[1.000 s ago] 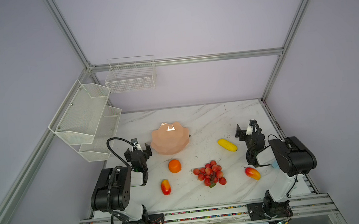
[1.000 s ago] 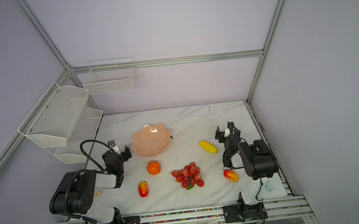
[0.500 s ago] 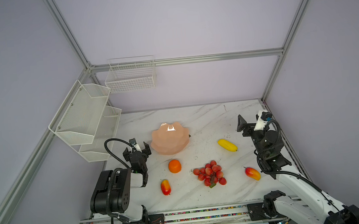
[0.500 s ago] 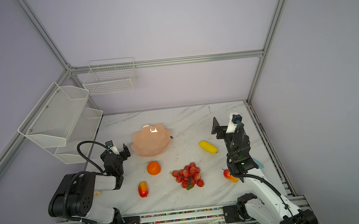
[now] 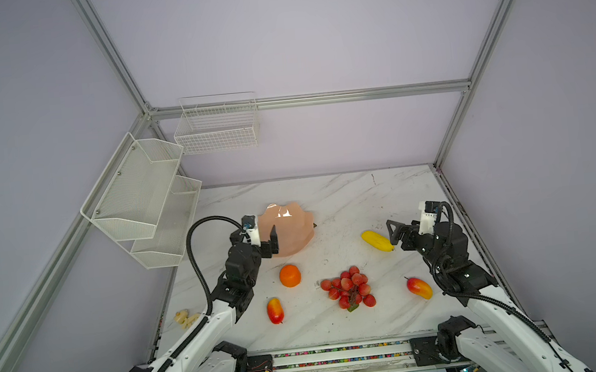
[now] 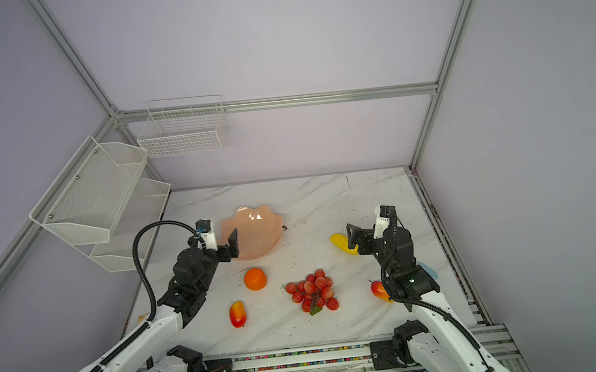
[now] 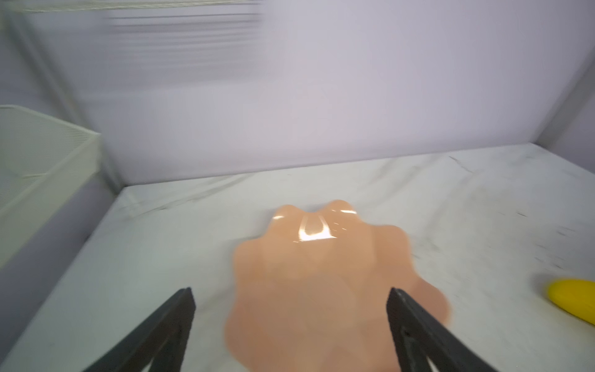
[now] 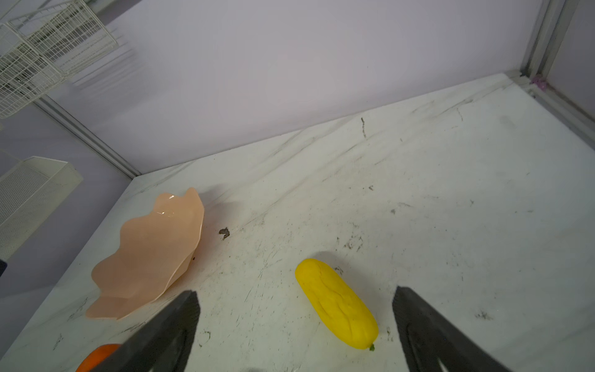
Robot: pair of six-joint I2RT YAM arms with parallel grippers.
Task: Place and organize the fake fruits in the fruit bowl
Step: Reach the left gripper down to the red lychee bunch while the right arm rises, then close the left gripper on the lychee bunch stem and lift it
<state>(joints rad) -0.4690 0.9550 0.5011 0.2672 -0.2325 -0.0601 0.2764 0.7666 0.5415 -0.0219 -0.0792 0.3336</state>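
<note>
The peach-pink fruit bowl (image 5: 291, 228) (image 6: 258, 235) sits at the table's middle left and looks tipped in the right wrist view (image 8: 151, 254). My left gripper (image 5: 259, 240) (image 7: 291, 299) hovers open at its near left edge, holding nothing. The yellow oblong fruit (image 5: 376, 240) (image 8: 336, 302) lies in front of my open, empty right gripper (image 5: 400, 235) (image 8: 294, 299). Nearer the front lie the orange (image 5: 290, 275), the red grapes (image 5: 349, 288) and two mangoes (image 5: 275, 310) (image 5: 419, 287).
White mesh baskets (image 5: 141, 198) hang on the left wall and a wire basket (image 5: 216, 127) on the back wall. A small beige toy figure (image 5: 186, 318) lies at the front left edge. A light blue utensil (image 6: 427, 271) shows behind the right arm.
Both arms have unfolded and reached forward. The left gripper has moved up to the bowl's edge, and the right gripper has swung to the yellow fruit. No fruit has moved.
</note>
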